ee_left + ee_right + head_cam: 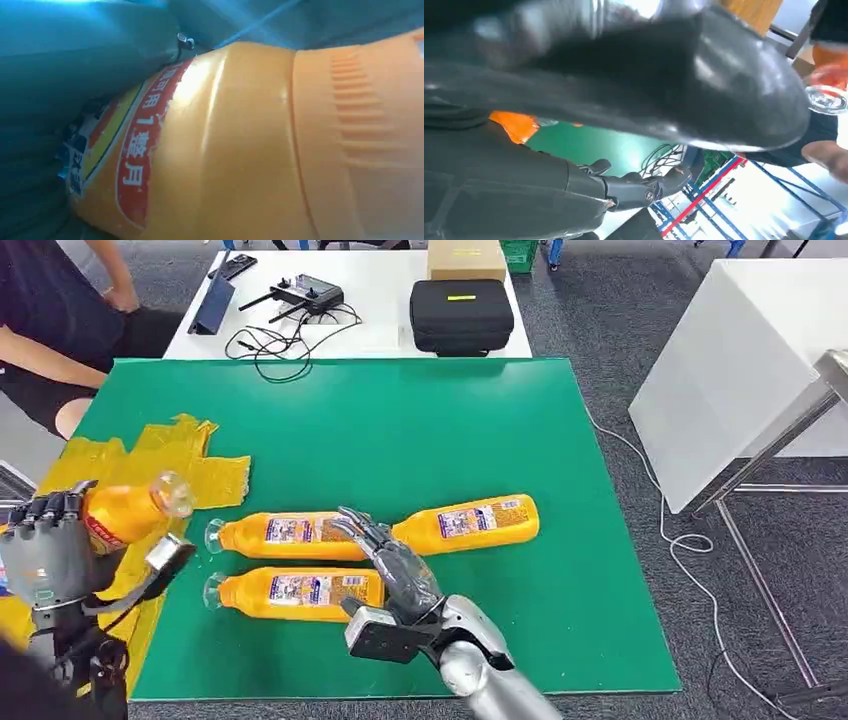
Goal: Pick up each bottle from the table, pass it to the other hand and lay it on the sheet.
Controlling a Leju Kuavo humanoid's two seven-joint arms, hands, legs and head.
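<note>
My left hand [45,545] grips one bottle [125,510] above the yellow sheet [195,465], its base hidden. My right hand [395,565], fingers spread, is over the middle of the table and covers part of the three lying bottles [300,592].

My green table [480,420] carries three orange bottles [300,593] lying on their sides around its middle. A crumpled yellow sheet [190,465] covers its left side.
</note>
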